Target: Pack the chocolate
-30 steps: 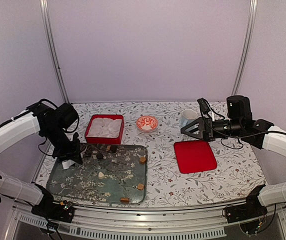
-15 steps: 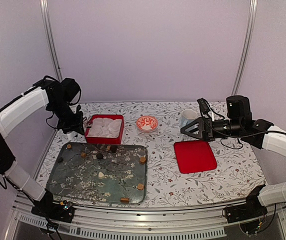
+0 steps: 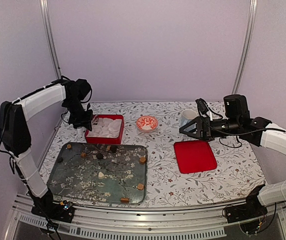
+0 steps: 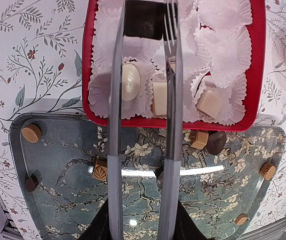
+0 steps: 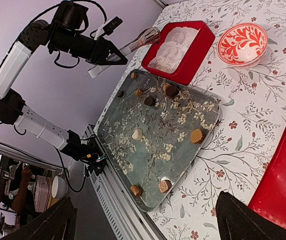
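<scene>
One dark choc pc [image 4: 143, 22] is clamped in L gripper [image 4: 144, 10] over the red box [image 4: 257, 75], prob. just above the paper cups [image 4: 223, 55]; three pale pcs [image 4: 159, 97] lie inside, abt ten more pcs [image 3: 101, 175] on the glass tray [image 3: 78, 186]. R gripper [image 3: 184, 129] gapes wide near the red lid [image 3: 195, 156].

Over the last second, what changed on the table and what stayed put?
The left claw moved level from over the left side of the tray back over the red box, shut on a dark chocolate piece. The right claw stayed open and nearly still; the bowl and red lid did not move.
</scene>
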Available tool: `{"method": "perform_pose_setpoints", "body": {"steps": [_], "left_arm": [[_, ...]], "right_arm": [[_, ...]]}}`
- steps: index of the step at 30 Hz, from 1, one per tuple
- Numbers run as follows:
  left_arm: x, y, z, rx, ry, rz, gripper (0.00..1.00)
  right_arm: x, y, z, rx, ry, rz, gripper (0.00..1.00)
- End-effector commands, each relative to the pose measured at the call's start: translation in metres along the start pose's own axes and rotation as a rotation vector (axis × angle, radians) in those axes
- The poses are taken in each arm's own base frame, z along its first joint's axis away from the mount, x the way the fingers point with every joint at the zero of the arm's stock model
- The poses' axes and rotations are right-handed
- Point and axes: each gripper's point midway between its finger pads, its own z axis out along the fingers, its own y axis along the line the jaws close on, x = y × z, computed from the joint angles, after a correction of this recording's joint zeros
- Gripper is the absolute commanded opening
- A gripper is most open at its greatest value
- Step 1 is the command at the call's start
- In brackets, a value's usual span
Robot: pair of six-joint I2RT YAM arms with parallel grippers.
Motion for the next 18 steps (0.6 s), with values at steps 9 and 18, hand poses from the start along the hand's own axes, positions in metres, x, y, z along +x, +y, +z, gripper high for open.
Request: {"method": "perform_pose_setpoints", "body": {"steps": [9, 18], "left_arm": [[-0.024, 0.011, 0.028, -0.044, 0.000, -0.002, 0.28], [-0.021, 0.009, 0.036, -0.025, 0.028, -0.013, 0.35]], "right_arm": [[-0.007, -0.004, 0.000, 0.031, -0.012, -0.006, 0.99], [-0.007, -0.005, 0.001, 0.036, -0.002, -0.011, 0.99]]}}
